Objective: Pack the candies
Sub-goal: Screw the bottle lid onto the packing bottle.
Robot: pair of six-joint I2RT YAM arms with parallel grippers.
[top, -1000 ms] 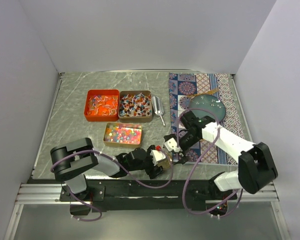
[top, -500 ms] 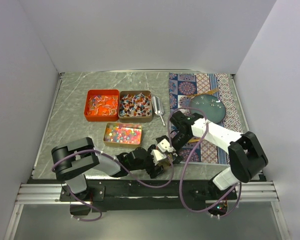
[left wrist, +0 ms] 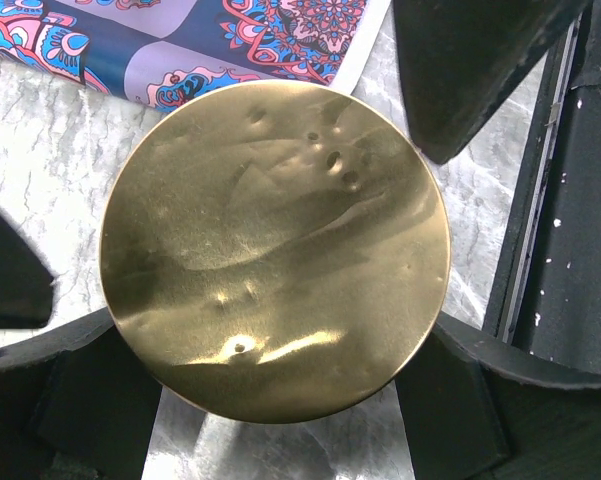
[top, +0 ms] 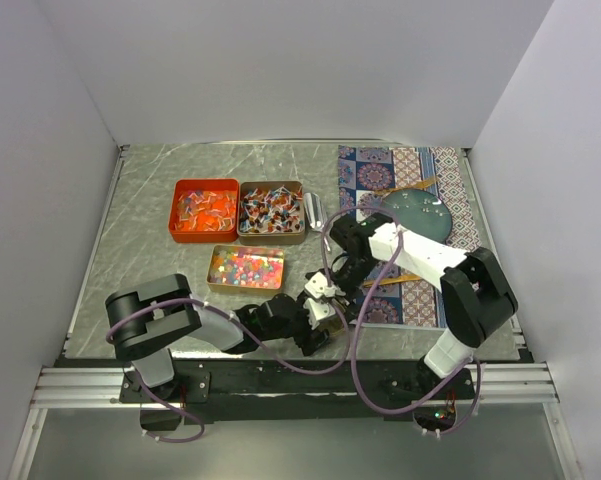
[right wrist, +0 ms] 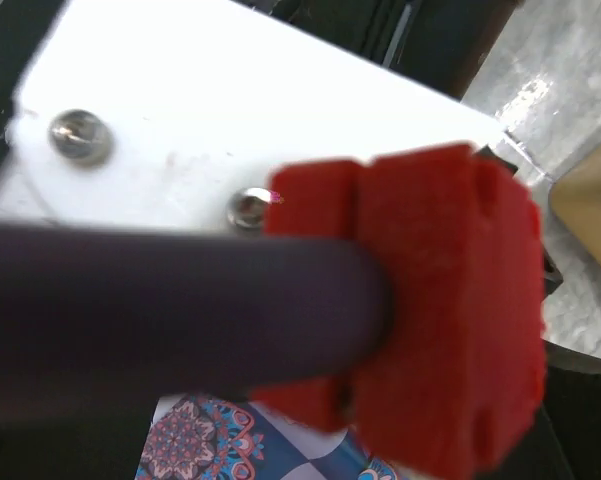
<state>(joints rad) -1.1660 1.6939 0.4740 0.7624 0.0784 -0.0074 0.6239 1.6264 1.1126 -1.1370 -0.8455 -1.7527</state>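
The candies lie in three trays at the back left. An orange tray [top: 204, 210] holds orange-wrapped pieces. A brown tray [top: 271, 212] holds mixed wrapped pieces. A gold tray [top: 245, 267] holds multicoloured beads. My left gripper [top: 318, 312] lies low near the front edge, and a round, dented gold piece [left wrist: 275, 240] sits between its fingers [left wrist: 450, 400]. My right gripper [top: 332, 284] hovers just above the left one. Its wrist view is filled by the left wrist's white plate [right wrist: 230, 110], red connector [right wrist: 430, 300] and dark cable, so its own jaws are hidden.
A silver scoop [top: 314, 211] lies beside the brown tray. A teal plate [top: 420, 215] sits on a patterned mat [top: 450, 170] at the right, with a thin gold strip [top: 405, 279] on the mat in front of it. White walls enclose the table.
My right arm has shifted slightly left, keeping its gripper over the left gripper. The left arm has hardly moved.
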